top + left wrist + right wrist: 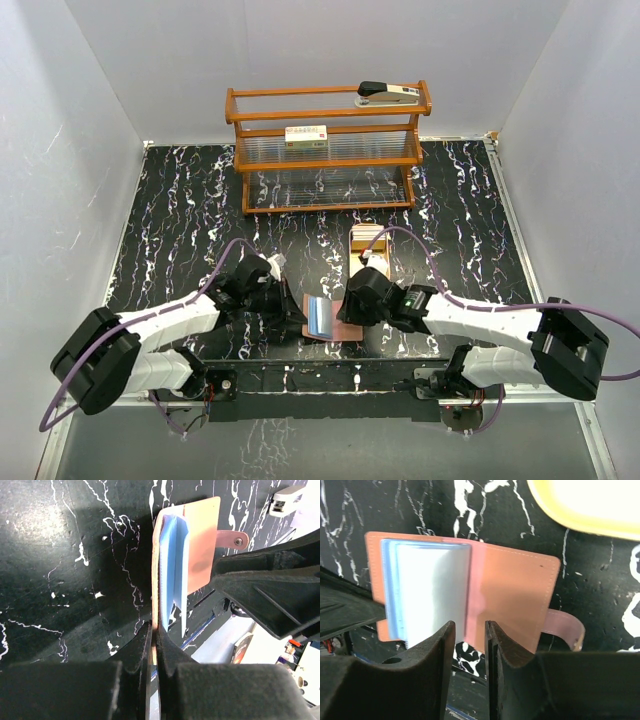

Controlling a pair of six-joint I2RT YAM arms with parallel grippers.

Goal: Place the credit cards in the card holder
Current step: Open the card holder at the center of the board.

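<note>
Top: reddish-brown leather-look card holder (325,320), open, near centre of black marbled surface (180,220).
Left wrist: left end effector (154,629) pinching holder cover; light blue plastic sleeves (172,565) inside it.
Right wrist: right end effector (470,630) narrowly spread, empty.
Recommended: hold cover steady, seat cards squarely.

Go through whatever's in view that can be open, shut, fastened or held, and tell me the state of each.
card holder, open, its covers spread and the inner sleeves showing
closing tab, unfastened, sticking out to the side
left gripper, jaws shut on the card holder's edge
right gripper, jaws slightly apart at the holder's near edge, nothing between them
stapler, closed
</note>
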